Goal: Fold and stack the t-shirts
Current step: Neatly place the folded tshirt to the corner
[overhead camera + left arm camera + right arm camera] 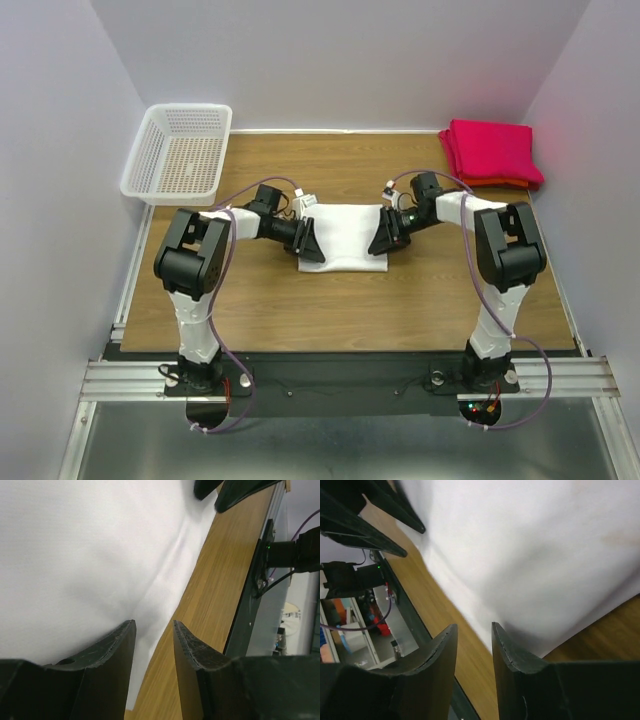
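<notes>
White t-shirt (345, 235) lies folded flat mid-table (350, 310), with your left gripper (312, 241) at its left edge and your right gripper (385, 233) at its right edge. Both pairs of jaws stand narrowly apart with nothing pinched between them, though the wrist views leave it unclear whether the tips touch the cloth. Your red t-shirts (492, 150) sit stacked at the far right corner.

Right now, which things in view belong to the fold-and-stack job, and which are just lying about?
Job: flat white cloth t-shirt, centre; folded red-pink cloth t-shirt stack, far right corner.
Lying about: white plastic lattice basket, far left corner.
</notes>
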You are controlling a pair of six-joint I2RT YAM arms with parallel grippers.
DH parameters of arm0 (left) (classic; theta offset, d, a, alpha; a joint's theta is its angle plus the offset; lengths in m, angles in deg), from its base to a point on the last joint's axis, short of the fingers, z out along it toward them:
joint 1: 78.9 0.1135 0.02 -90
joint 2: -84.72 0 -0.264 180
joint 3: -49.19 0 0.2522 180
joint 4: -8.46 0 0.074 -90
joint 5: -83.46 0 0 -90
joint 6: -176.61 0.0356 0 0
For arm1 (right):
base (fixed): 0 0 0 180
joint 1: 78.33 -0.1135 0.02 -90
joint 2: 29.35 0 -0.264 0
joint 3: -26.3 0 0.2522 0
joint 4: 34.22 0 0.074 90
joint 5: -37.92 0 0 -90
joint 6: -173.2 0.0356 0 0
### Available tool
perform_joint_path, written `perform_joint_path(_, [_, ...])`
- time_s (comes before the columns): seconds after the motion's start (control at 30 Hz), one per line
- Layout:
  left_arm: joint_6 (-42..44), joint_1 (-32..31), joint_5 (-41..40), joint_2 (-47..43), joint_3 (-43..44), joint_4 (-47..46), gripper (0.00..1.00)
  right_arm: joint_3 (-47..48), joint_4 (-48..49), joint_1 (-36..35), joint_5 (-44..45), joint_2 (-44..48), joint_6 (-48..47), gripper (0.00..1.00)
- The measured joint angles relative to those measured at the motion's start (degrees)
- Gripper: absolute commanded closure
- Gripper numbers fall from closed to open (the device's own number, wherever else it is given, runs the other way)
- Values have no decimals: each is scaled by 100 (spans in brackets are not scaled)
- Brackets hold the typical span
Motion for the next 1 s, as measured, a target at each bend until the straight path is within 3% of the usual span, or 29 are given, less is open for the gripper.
perform_joint_path(0.23, [407,-201,63,-872,0,452,53,125,-92,-243,-365,855,247,63])
perform_joint_path(0.4, [140,-527,179,-887,-39,138,55,109,173,-774,-461,682,603,64])
perform_joint_path(0.53, [-142,-503,127,-411,-151,-260,55,92,577,-1084,-391,186,778,67])
perform_joint_path(0.6, [-146,-422,83,-57,-175,-313,55,-7,704,-1082,-236,-111,741,68])
perform_joint_path(0.67, [-219,-249,527,317,-160,-352,55,-205,772,-1027,-157,-321,695,70])
perform_joint_path(1.0, [798,63,896,446,66,507,55,-911,702,-243,-614,-280,278,71])
